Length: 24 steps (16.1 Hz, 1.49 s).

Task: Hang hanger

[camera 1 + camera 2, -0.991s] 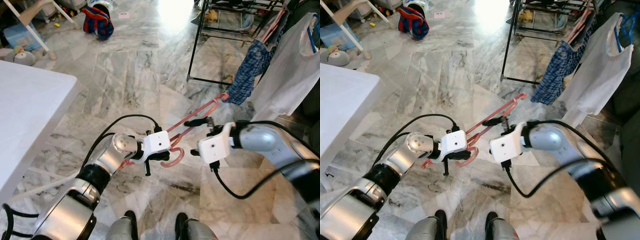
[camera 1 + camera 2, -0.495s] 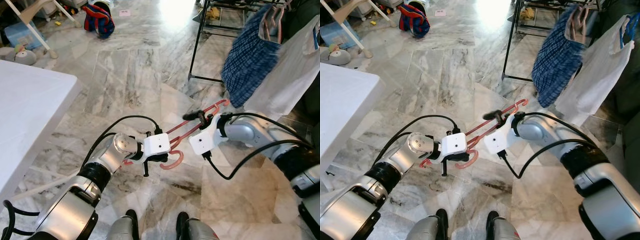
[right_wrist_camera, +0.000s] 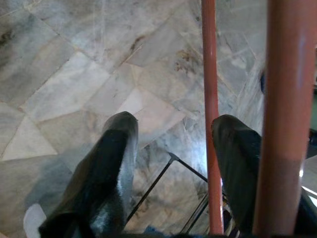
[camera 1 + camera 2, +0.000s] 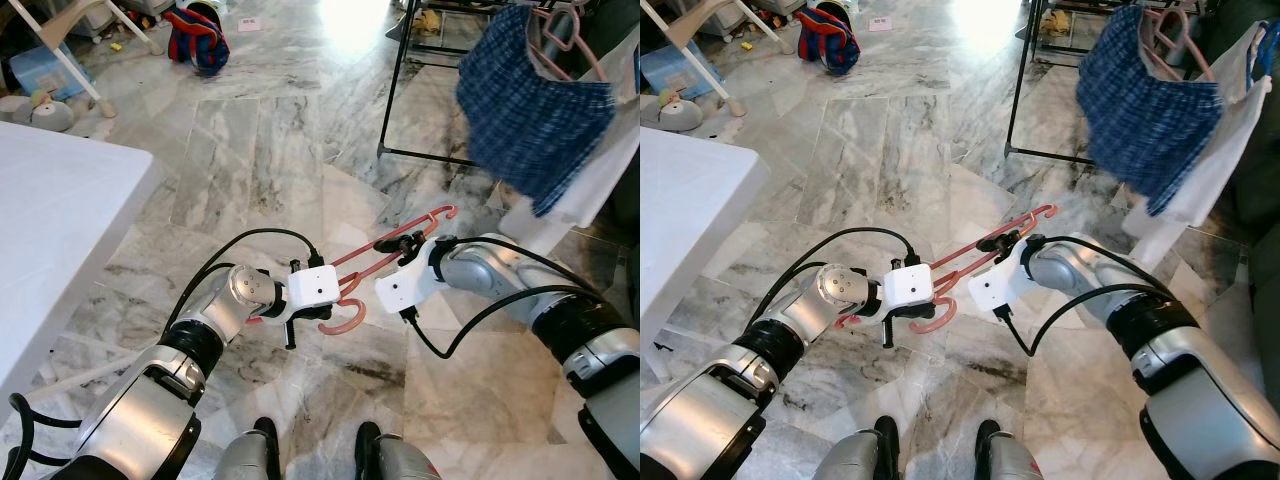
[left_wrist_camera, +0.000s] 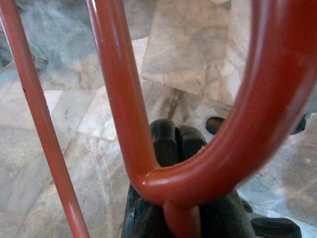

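Note:
A red plastic hanger (image 4: 392,243) is held low over the marble floor, its hook (image 4: 346,318) pointing down. My left gripper (image 4: 322,311) is shut on the hanger's neck; in the left wrist view its black fingers (image 5: 166,141) pinch just under the hook's bend (image 5: 148,168). My right gripper (image 4: 404,240) stands open further up the hanger. In the right wrist view its two fingers (image 3: 116,148) are apart, with the thin red bar (image 3: 210,99) between them, close to one finger.
A black drying rack (image 4: 400,90) stands ahead on the right. A blue plaid garment (image 4: 530,110) on a pink hanger and a white garment (image 4: 600,170) hang there. A white table (image 4: 60,200) is at the left, with a bag (image 4: 195,40) and clutter beyond.
My right gripper has drawn in leftwards along the hanger, toward the left gripper. The plaid garment has swung up and to the right. The left gripper has kept its hold.

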{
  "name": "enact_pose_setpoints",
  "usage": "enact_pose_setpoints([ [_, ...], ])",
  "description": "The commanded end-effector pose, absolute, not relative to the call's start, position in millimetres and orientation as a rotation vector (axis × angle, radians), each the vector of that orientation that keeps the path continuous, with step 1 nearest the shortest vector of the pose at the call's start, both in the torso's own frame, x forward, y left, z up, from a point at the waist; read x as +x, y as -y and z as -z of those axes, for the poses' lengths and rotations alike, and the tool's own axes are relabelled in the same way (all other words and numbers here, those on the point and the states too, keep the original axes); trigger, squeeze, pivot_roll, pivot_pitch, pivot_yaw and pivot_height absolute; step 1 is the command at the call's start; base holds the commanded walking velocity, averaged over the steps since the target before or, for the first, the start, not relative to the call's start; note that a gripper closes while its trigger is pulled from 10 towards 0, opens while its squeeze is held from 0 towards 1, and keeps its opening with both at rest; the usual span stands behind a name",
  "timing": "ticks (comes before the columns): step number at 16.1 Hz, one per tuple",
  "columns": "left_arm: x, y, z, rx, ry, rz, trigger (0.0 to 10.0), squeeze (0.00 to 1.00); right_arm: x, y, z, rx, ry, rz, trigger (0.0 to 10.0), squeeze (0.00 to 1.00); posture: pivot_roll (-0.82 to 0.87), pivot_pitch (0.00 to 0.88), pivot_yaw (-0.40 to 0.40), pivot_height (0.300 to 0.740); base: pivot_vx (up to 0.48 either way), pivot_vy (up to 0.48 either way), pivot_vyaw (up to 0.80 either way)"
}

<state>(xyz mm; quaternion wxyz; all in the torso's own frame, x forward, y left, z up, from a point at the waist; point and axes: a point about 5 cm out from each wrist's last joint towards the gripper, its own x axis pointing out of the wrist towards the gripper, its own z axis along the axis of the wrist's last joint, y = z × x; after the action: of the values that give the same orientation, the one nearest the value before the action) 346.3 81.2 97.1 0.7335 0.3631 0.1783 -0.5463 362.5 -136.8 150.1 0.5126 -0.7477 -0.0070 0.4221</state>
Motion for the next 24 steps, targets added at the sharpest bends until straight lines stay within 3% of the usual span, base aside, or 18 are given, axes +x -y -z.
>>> enact_pose_setpoints([
  [1, 348.5, -79.8, -100.3, 0.809, -0.375, 1.195, 10.0, 0.0, 362.9, 135.9, -146.5, -1.81, 0.023, -1.003, 0.0, 0.0, 0.04, 0.266, 0.04, 0.74, 0.0, 0.0, 0.0],
  [9, 348.5, -79.8, -98.3, 0.798, -0.38, 1.192, 10.0, 0.0, 372.8, 124.1, -161.6, -1.765, 0.227, -0.794, 0.0, 0.0, 0.04, 0.269, 0.04, 0.74, 0.0, 0.0, 0.0],
  [23, 349.0, -79.9, -97.6, 0.833, -0.365, 1.189, 10.0, 0.0, 369.8, 127.4, -148.4, -1.726, 0.198, -0.825, 0.0, 0.0, 0.04, 0.272, 0.038, 0.74, 0.0, 0.0, 0.0],
  [24, 348.8, -79.3, -98.0, 0.83, -0.35, 1.189, 10.0, 0.05, 369.4, 127.3, -147.7, -1.719, 0.197, -0.824, 0.0, 0.0, 0.04, 0.273, 0.037, 0.74, 0.0, 0.0, 0.0],
])
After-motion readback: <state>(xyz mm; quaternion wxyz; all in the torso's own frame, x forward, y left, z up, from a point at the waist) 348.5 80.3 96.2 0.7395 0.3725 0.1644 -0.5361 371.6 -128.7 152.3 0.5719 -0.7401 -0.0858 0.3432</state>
